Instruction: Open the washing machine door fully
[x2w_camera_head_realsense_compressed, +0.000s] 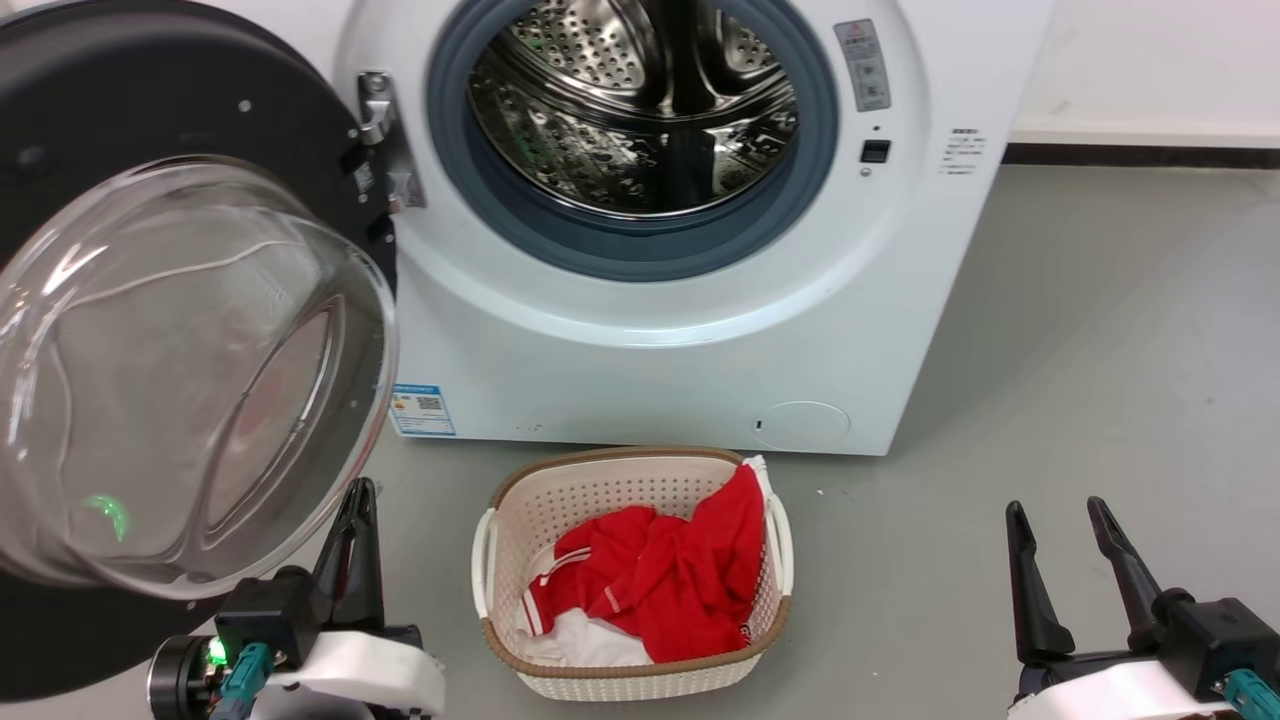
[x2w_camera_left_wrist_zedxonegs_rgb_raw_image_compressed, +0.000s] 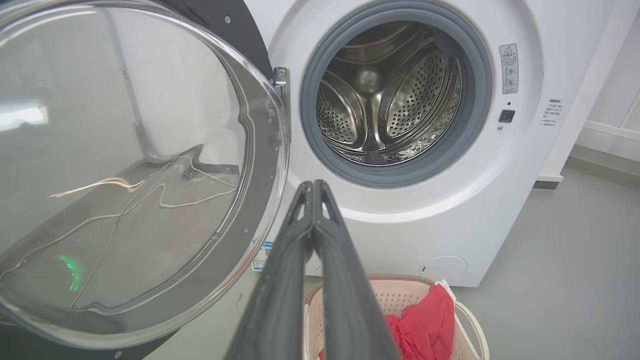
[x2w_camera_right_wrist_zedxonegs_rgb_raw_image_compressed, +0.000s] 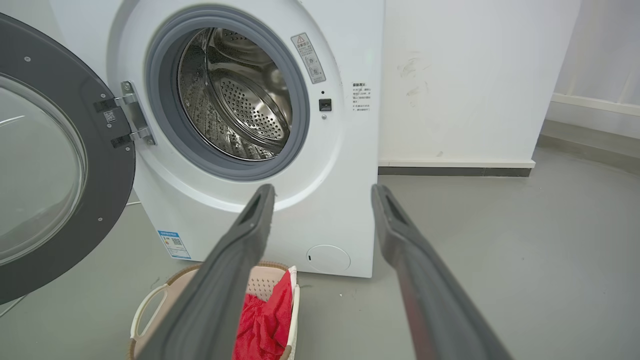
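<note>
The washing machine door (x2w_camera_head_realsense_compressed: 190, 370) is swung out on its hinge with the glass bowl bulging toward the robot. It sits just left of and above the left gripper (x2w_camera_head_realsense_compressed: 360, 490) fingers, can't tell if they touch it. Those fingers are pressed tight together, nothing between them. Straight past their tips is the open steel drum (x2w_camera_left_wrist_zedxonegs_rgb_raw_image_compressed: 385, 95) inside its grey rubber ring (x2w_camera_left_wrist_zedxonegs_rgb_raw_image_compressed: 305, 115). The right gripper (x2w_camera_head_realsense_compressed: 1056, 510) has its fingers spread wide and empty, well apart from the door. Between the two grippers sits a laundry basket (x2w_camera_head_realsense_compressed: 560, 480) with red clothes (x2w_camera_head_realsense_compressed: 660, 580) in it.
</note>
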